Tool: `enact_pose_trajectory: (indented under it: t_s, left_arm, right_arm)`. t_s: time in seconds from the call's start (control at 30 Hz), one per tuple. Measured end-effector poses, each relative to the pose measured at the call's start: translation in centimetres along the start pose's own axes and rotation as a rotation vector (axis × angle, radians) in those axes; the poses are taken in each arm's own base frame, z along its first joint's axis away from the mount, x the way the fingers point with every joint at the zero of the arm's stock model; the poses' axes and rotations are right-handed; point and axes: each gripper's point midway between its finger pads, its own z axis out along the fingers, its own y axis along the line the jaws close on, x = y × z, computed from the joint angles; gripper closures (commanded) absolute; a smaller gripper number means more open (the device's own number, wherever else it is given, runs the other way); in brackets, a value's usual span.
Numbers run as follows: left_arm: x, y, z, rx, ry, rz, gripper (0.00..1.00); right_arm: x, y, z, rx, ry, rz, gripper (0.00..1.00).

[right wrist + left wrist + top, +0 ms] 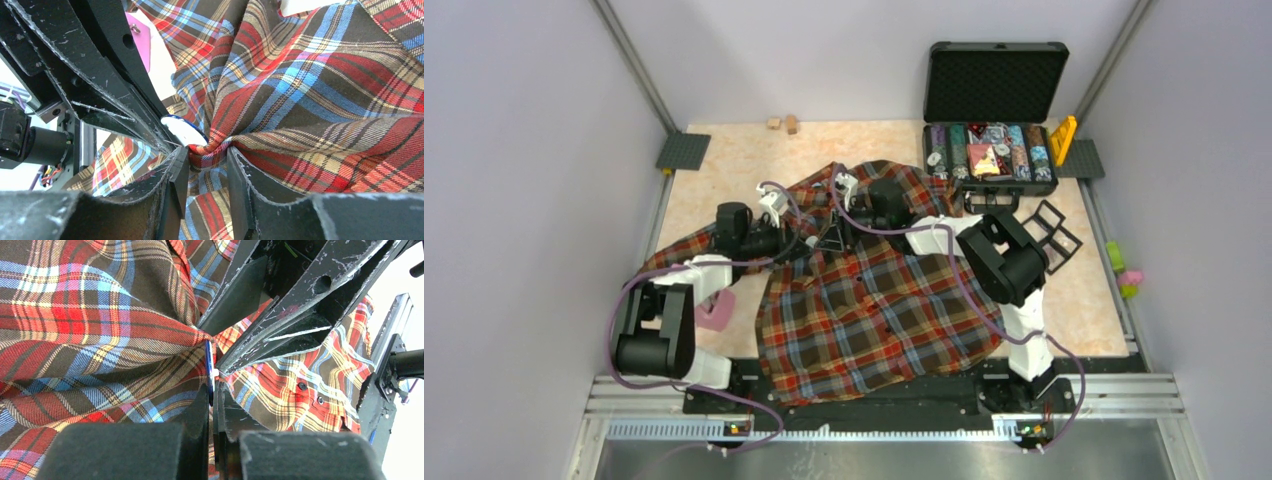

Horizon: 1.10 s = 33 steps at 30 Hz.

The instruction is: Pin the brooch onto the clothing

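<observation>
The plaid clothing (874,300) lies spread on the table, bunched near the collar where both grippers meet. My left gripper (214,390) is shut on the brooch (209,371), which shows edge-on as a thin blue disc against a gathered fold. In the right wrist view the brooch (184,131) shows as a white face with a blue rim, right beside that fold. My right gripper (207,155) is part open around the pinched fold of clothing (215,146), with creases fanning out from it. Its fingers (280,315) reach in from the top of the left wrist view.
A pink block (716,312) lies by the left arm. An open black case (990,150) of small ornaments stands at the back right, with a black grid frame (1052,236) in front of it. Two wooden blocks (782,123) sit at the far edge.
</observation>
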Motion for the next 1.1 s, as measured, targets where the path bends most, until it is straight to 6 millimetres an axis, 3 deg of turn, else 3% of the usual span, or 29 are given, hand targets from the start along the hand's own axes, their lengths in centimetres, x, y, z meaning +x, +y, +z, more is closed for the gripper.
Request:
enact_pose_trajectory:
  t_s: [1.1]
  left_arm:
    - [0.26,0.47,0.23,-0.006,0.009,0.009,1.00]
  right_arm:
    - [-0.06,-0.21,0.75,-0.002,-0.013,0.060,0.66]
